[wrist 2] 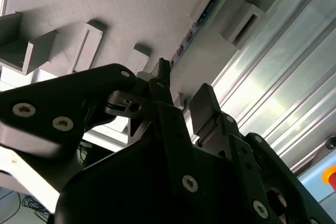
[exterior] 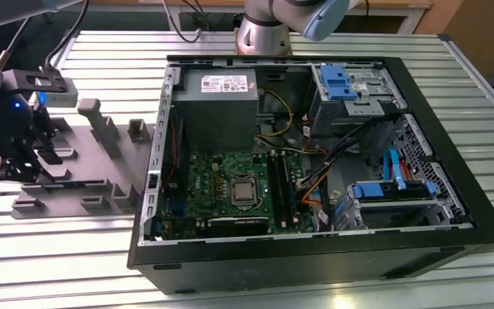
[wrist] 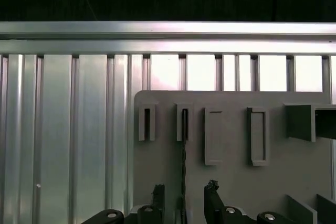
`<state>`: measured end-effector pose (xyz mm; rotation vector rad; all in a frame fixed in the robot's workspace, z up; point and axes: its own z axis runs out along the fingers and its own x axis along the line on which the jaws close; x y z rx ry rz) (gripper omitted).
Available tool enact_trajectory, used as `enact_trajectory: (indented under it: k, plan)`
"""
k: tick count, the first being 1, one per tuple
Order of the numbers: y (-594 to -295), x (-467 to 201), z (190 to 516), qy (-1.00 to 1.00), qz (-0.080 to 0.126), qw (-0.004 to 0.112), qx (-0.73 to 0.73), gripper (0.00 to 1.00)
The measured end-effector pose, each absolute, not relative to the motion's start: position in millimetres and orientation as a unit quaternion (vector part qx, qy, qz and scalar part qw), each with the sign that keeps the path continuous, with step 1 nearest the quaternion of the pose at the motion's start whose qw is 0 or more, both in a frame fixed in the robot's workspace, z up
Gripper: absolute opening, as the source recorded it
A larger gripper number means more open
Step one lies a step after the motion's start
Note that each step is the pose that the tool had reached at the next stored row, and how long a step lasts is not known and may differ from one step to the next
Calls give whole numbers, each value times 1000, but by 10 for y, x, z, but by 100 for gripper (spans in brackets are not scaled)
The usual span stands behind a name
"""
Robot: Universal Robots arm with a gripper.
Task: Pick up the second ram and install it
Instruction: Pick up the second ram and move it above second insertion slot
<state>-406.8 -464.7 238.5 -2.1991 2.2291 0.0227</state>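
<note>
The second ram stands on edge in a slot of the grey holder tray; in the first wrist view it shows as a thin dark line. In the second wrist view the ram is a blue-green strip set in the tray. My gripper is open, with one black finger on each side of the stick and a gap to both. In the exterior view the gripper hangs over the tray at the exterior view's left, away from the green motherboard and its black memory slots.
The open black computer case lies on the ribbed metal table, with a power supply, blue drive brackets and loose cables inside. Raised blocks stand on the tray. The arm's base is behind the case.
</note>
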Motion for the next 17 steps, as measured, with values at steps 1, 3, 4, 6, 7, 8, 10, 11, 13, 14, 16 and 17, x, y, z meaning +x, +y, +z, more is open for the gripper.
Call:
enact_trajectory:
  k: [1, 3, 4, 6, 7, 8, 10, 11, 13, 14, 16, 17]
  plan:
    - [-4647, -4068, 2368, 712, 7, 5, -702, 43]
    - [-4647, -4068, 2335, 712, 7, 5, -702, 43]
    - [-4647, -4068, 2318, 712, 7, 5, -702, 43]
    - [-4647, -4068, 2283, 712, 7, 5, -702, 43]
    - [-4647, -4068, 2264, 712, 7, 5, -702, 43]
    - [-4647, -4068, 2248, 712, 7, 5, -702, 43]
    - [-4647, -4069, 2214, 712, 7, 5, -702, 43]
    - [-4647, -4069, 2199, 712, 7, 5, -702, 43]
    - [-4647, -4071, 2174, 712, 7, 5, -702, 43]
    - [-4647, -4072, 2164, 712, 7, 5, -702, 43]
    - [-4647, -4073, 2149, 712, 7, 5, -702, 43]
    - [-4647, -4073, 2141, 712, 7, 5, -702, 43]
